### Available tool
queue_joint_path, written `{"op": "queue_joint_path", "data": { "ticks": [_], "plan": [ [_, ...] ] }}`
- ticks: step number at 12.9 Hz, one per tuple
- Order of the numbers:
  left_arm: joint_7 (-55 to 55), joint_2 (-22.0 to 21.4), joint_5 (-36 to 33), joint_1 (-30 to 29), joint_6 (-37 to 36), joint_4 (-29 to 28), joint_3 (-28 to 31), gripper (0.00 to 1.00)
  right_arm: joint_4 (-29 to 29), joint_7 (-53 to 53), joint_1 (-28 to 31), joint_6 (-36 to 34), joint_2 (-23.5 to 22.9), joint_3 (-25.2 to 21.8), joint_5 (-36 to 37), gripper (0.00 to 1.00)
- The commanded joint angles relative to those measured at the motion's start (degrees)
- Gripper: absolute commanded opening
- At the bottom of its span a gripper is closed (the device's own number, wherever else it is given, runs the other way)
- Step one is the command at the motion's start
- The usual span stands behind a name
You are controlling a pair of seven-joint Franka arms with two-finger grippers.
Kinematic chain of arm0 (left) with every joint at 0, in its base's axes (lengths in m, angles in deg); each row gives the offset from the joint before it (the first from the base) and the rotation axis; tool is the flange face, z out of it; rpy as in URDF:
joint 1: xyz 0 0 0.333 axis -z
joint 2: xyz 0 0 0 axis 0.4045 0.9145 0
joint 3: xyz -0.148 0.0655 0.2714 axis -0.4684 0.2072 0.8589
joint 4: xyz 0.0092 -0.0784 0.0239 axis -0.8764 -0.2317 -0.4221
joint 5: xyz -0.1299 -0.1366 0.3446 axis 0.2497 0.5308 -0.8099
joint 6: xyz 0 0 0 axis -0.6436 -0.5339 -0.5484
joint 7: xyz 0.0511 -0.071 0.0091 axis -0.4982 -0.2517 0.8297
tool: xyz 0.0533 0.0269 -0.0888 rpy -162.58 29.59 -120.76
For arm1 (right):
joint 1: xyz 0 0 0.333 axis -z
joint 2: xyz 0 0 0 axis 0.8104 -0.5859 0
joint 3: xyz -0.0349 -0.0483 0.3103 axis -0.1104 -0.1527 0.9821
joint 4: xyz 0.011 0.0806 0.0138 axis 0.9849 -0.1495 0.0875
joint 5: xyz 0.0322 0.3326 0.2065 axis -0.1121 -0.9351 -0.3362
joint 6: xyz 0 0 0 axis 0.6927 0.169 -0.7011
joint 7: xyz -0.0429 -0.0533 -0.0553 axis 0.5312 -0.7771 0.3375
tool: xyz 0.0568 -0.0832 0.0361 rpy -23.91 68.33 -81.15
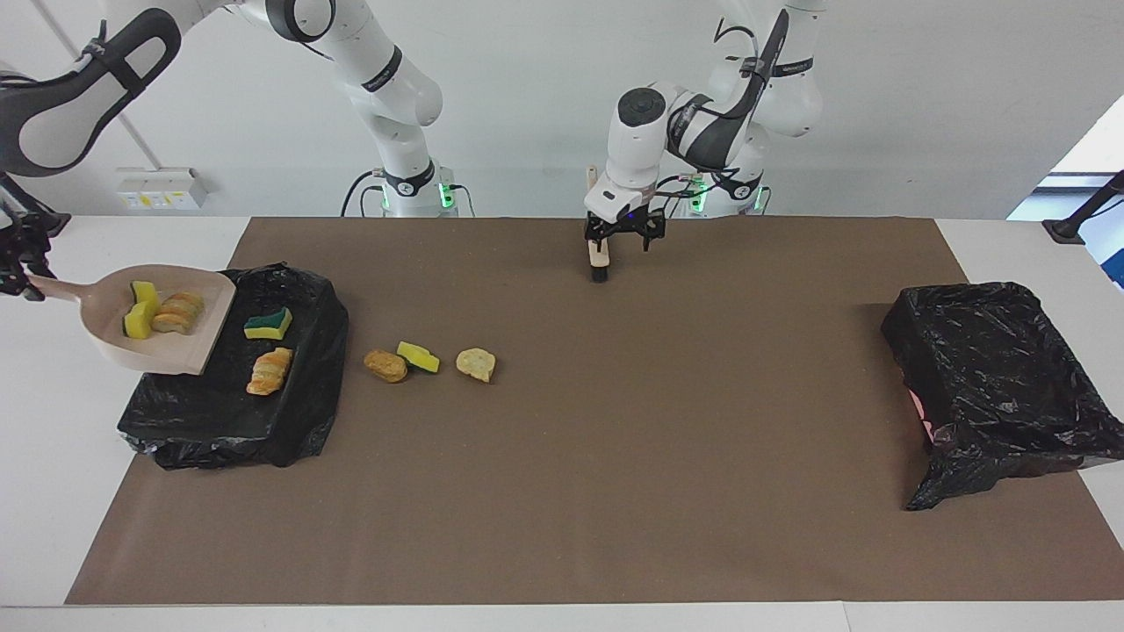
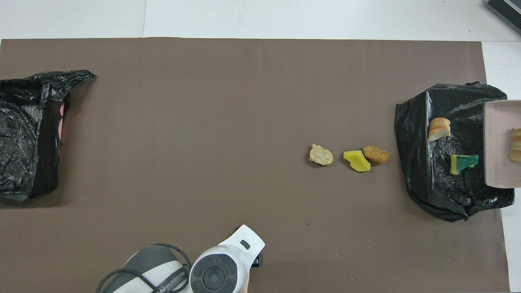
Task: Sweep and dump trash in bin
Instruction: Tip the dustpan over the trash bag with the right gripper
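My right gripper (image 1: 19, 274) is shut on the handle of the beige dustpan (image 1: 198, 338), held tilted over the black-bagged bin (image 1: 219, 421) at the right arm's end. The pan holds yellow sponge (image 1: 140, 309) and crusty chunks (image 1: 180, 313). In the bin lie a green-yellow sponge (image 1: 268, 325) and a crusty chunk (image 1: 270, 370). On the mat beside the bin lie a brown chunk (image 1: 386, 365), a yellow sponge (image 1: 418, 356) and a tan chunk (image 1: 476, 363). My left gripper (image 1: 615, 241) is open beside the brush (image 1: 600, 262), bristles down, just over the mat near the robots.
A second black-bagged bin (image 1: 992, 377) stands at the left arm's end of the brown mat (image 1: 615, 456). In the overhead view the left arm (image 2: 220, 268) covers its gripper, and the dustpan (image 2: 498, 142) is cut by the frame edge.
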Motion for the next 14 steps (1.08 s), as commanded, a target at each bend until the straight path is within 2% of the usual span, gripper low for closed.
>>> {"op": "queue_joint_path", "data": {
  "ticks": [1, 3, 6, 8, 11, 14],
  "plan": [
    [-10.19, 3.27, -2.41, -9.35, -2.0, 9.53, -0.67, 1.0, -0.87, -2.56, -0.72, 1.07, 0.34, 0.81, 4.05, 0.0],
    [-18.81, 2.66, -2.33, -16.04, -4.53, 15.06, -0.67, 1.0, -0.87, -1.42, -3.09, 3.52, 0.42, 0.81, 8.97, 0.0],
    [-29.29, 3.36, -2.24, -24.21, -16.21, 28.67, -0.67, 1.0, -0.79, 1.39, -5.81, 4.59, 0.34, 0.9, 14.25, 0.0],
    [-35.78, 3.01, -2.15, -28.53, -19.21, 34.05, -0.58, 1.0, -0.79, 3.58, -8.53, 5.12, 0.42, 0.9, 19.25, 0.0],
    [-42.92, 3.09, -1.89, -33.72, -30.44, 42.57, -0.23, 1.0, -0.87, 8.33, -11.97, 5.12, 0.34, 0.9, 28.48, 0.0],
    [-45.21, 3.88, -1.27, -36.1, -35.83, 46.2, -0.05, 1.0, -0.87, 9.48, -13.38, 4.42, 0.42, 0.9, 31.14, 0.0]
  ]
}}
